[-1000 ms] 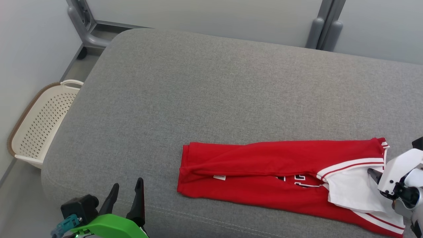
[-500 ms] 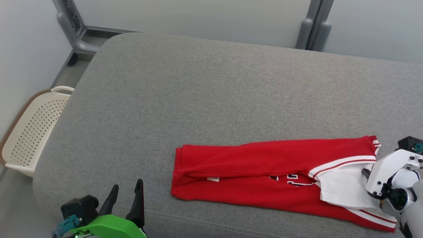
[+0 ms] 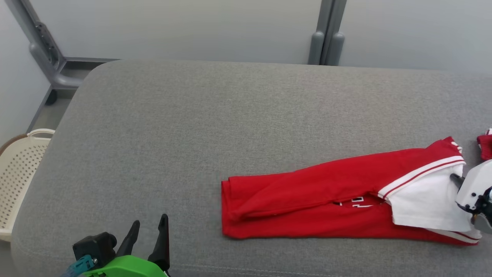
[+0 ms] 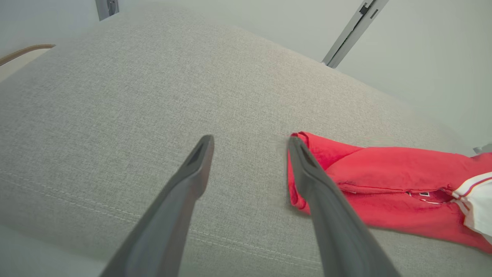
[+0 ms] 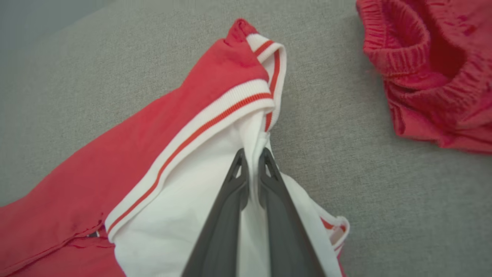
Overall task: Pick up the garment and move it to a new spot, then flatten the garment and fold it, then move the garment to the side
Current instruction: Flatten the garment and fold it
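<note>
The garment point(image 3: 326, 200) is red with a white part and striped trim. It lies as a long folded strip on the grey cushion point(image 3: 215, 127). My right gripper point(image 3: 455, 180) is at the strip's right end, shut on the white fabric. In the right wrist view the two dark fingers point(image 5: 234, 200) pinch a ridge of white cloth, right gripper point(image 5: 251, 157), just below the striped trim of the garment point(image 5: 184, 127). My left gripper point(image 3: 148, 229) stands open near the cushion's front left edge, holding nothing. In the left wrist view the left gripper point(image 4: 249, 144) is just left of the garment's point(image 4: 384, 177) near end.
A second red piece with an elastic band point(image 5: 430, 69) lies on the cushion right of the held end, also at the head view's right edge point(image 3: 485, 146). A cream perforated basket point(image 3: 15, 173) stands on the floor at the left. Grey posts point(image 3: 326, 42) rise behind the cushion.
The head view has shifted and turned. My right gripper has shut on the garment's white part, which now rises in a pinched ridge. The left gripper has stayed open in place.
</note>
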Robot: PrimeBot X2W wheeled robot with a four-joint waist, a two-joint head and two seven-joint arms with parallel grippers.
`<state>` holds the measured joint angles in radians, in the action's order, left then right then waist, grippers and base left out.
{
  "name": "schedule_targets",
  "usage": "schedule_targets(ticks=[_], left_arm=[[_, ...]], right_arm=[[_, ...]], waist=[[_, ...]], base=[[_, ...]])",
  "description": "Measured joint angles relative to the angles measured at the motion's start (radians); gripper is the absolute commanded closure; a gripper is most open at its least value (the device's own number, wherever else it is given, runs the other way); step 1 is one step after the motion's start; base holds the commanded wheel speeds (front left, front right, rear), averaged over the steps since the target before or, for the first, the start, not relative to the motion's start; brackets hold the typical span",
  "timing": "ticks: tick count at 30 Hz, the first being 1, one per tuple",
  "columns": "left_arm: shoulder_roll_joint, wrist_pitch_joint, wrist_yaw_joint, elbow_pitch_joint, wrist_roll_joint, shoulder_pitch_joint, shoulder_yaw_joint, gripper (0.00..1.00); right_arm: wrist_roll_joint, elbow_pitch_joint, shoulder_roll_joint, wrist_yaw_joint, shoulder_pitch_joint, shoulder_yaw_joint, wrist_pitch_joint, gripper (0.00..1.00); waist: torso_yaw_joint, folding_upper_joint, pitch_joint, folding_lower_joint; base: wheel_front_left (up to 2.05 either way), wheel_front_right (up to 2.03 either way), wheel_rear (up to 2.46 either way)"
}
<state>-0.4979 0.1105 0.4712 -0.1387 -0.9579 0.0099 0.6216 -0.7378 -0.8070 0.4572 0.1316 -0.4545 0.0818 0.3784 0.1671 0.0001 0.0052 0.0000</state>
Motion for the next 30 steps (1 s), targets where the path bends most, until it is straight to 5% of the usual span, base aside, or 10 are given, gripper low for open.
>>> schedule_targets(ticks=[5,11,21,30], left_arm=[[0.002,0.002,0.001,-0.007,0.000,0.002,0.005,0.00],[0.006,0.011,0.004,-0.007,0.000,0.007,0.002,0.00],[0.015,0.019,-0.001,-0.001,0.000,0.009,0.005,0.00],[0.029,0.026,-0.015,0.011,-0.001,0.002,0.010,0.00]], right_arm=[[-0.001,0.039,0.066,0.000,0.001,-0.032,0.016,1.00],[-0.047,0.151,0.043,-0.001,0.020,-0.030,0.075,1.00],[-0.062,0.446,-0.060,-0.001,0.077,-0.012,0.198,1.00],[0.015,0.607,-0.228,-0.001,0.108,-0.028,0.320,1.00]], waist=[[-0.051,0.0000,-0.011,0.0000],[-0.094,0.0000,-0.018,0.0000],[-0.124,0.0000,-0.032,0.0000],[-0.076,0.0000,-0.033,0.0000]], base=[[0.00,0.00,0.00],[0.00,0.00,0.00],[0.00,0.00,0.00],[0.00,0.00,0.00]])
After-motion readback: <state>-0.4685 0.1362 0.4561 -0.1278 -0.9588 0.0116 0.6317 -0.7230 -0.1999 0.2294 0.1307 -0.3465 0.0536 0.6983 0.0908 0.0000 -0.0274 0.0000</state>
